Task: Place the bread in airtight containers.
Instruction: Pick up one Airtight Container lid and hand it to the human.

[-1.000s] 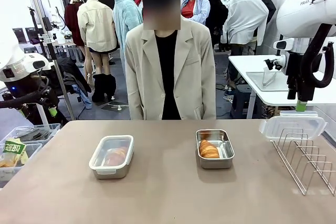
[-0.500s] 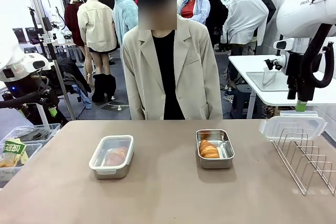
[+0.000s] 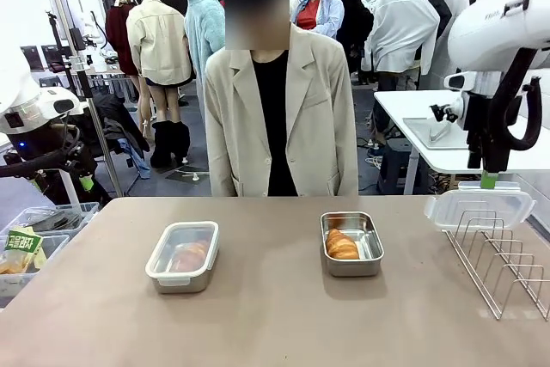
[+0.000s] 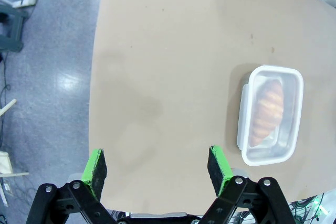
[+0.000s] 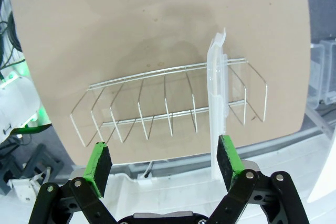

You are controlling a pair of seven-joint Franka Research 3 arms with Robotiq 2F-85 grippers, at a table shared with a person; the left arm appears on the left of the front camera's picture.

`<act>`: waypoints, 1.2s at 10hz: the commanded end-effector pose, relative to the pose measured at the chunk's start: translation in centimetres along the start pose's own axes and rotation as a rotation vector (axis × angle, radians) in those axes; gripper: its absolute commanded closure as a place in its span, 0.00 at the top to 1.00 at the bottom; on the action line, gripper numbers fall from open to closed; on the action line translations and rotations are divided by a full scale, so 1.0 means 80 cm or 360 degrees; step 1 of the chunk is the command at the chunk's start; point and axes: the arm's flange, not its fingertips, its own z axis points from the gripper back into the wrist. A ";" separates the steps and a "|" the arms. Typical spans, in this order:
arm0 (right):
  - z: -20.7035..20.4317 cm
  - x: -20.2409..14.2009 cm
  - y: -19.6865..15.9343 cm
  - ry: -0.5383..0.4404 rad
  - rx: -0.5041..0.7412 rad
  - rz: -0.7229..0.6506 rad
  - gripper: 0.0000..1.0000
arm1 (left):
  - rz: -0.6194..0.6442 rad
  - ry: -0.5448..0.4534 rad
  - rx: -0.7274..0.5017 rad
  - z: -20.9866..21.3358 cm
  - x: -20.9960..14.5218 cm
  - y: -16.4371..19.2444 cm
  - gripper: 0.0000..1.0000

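Tan table (image 3: 275,315), dummies behind. My left gripper (image 4: 157,166) gapes empty — lidded container (image 4: 270,114) with roll at 2 o'clock. My right gripper (image 5: 164,163) gapes — spare lid (image 5: 218,108) in wire rack (image 5: 168,106), 1 o'clock.

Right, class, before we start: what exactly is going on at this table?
Nothing is being held. One container is already lidded with a roll inside. The other container sits open with a roll in it; its lid stands in the wire rack. The right gripper hovers open above that lid, the left gripper open off to the side. A person stands watching.
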 end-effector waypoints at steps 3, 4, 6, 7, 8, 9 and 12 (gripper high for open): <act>-0.056 0.002 -0.016 0.0108 -0.0238 -0.0049 1.00 | 0.0000 -0.0017 0.0001 0.001 0.002 0.000 1.00; -0.065 0.004 -0.019 0.0135 -0.0298 -0.0051 1.00 | 0.0000 -0.0017 0.0001 0.001 0.002 0.000 1.00; -0.078 0.012 -0.034 0.0179 -0.0371 -0.0049 1.00 | 0.0000 -0.0017 0.0001 0.001 0.002 0.000 1.00; -0.081 0.015 -0.041 0.0180 -0.0370 -0.0036 1.00 | 0.0000 -0.0017 0.0001 0.001 0.002 0.000 1.00; -0.085 0.018 -0.054 0.0191 -0.0316 0.0002 1.00 | 0.0000 -0.0017 0.0001 0.001 0.002 0.000 1.00; -0.090 0.021 -0.063 0.0196 -0.0271 0.0010 1.00 | 0.0000 -0.0017 0.0001 0.001 0.002 0.000 1.00; -0.099 0.020 -0.077 0.0191 -0.0235 0.0023 0.95 | 0.0000 -0.0017 0.0001 0.001 0.002 0.000 1.00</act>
